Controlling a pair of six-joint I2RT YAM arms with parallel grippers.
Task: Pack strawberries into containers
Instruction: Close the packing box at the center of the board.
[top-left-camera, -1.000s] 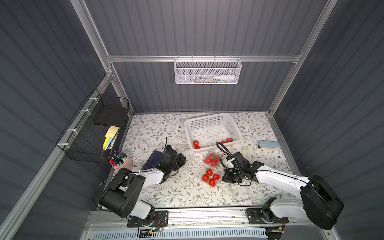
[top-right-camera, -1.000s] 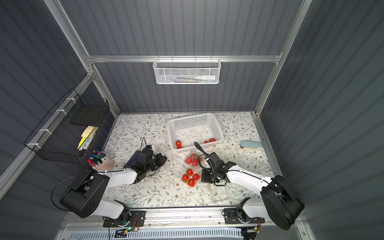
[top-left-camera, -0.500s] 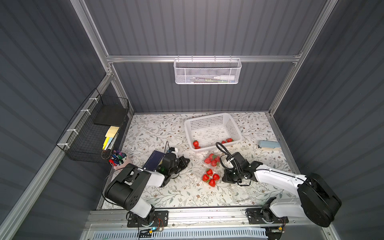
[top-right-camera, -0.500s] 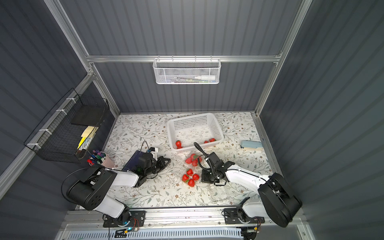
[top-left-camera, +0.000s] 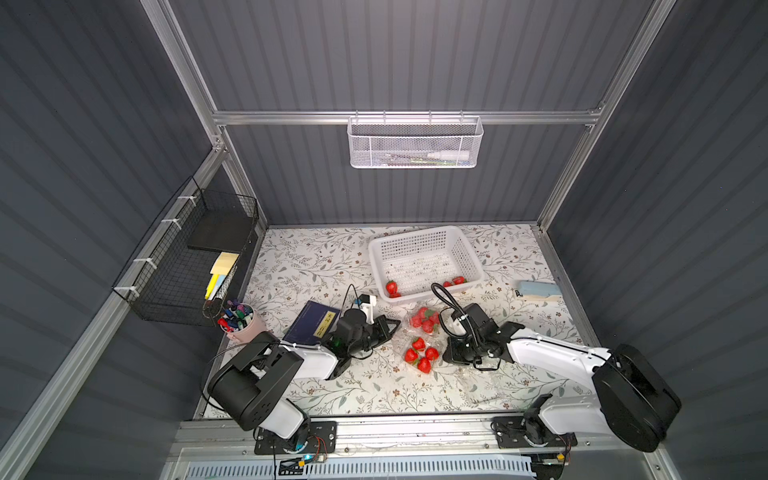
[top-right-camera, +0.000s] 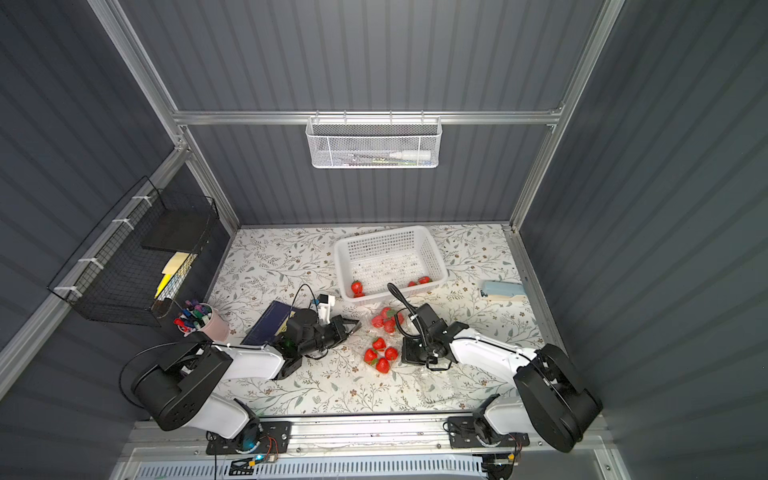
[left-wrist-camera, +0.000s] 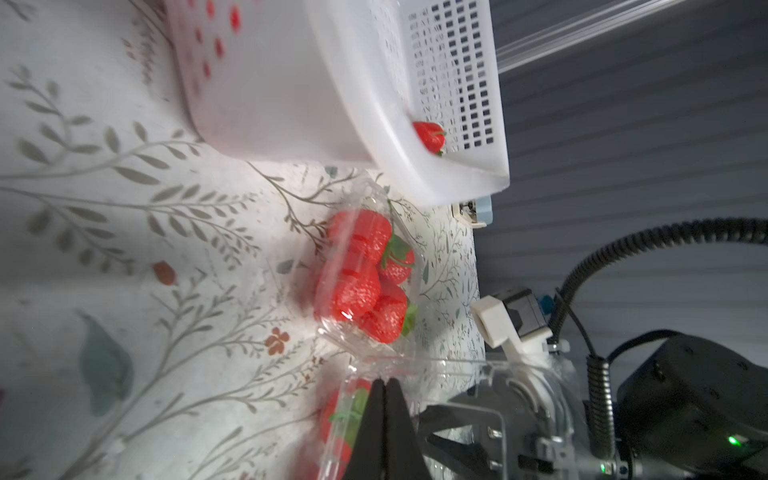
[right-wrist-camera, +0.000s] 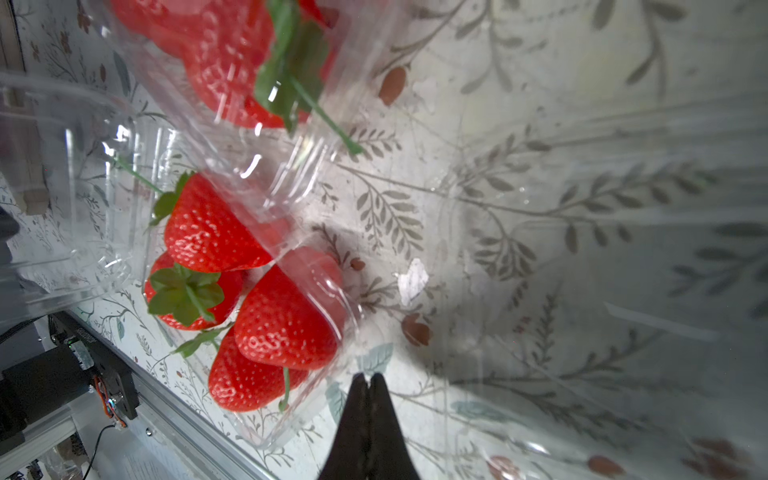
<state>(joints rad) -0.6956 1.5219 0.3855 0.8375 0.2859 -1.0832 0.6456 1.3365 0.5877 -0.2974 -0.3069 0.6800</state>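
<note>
Pointing different ways, strawberries (right-wrist-camera: 286, 320) lie boxed.

Both top views: mounted high above the front rail (top-left-camera: 395, 424), tilted steeply down toward the back wall (top-left-camera: 395, 191), far off. The whole floral tabletop (top-left-camera: 316, 266) and the white basket (top-left-camera: 471, 249) are in frame, and the pair is nearly identical, shifted slightly sideways.

Left wrist view: low, close, rolled on its side, looking past the left gripper (left-wrist-camera: 384, 384) at the clear clamshells (left-wrist-camera: 357, 266) and the basket.

Right wrist view: nearer still, past the right gripper (right-wrist-camera: 368, 380) onto the tabletop.

Both wrist views share the clamshells — seen from opposite sides.
</note>
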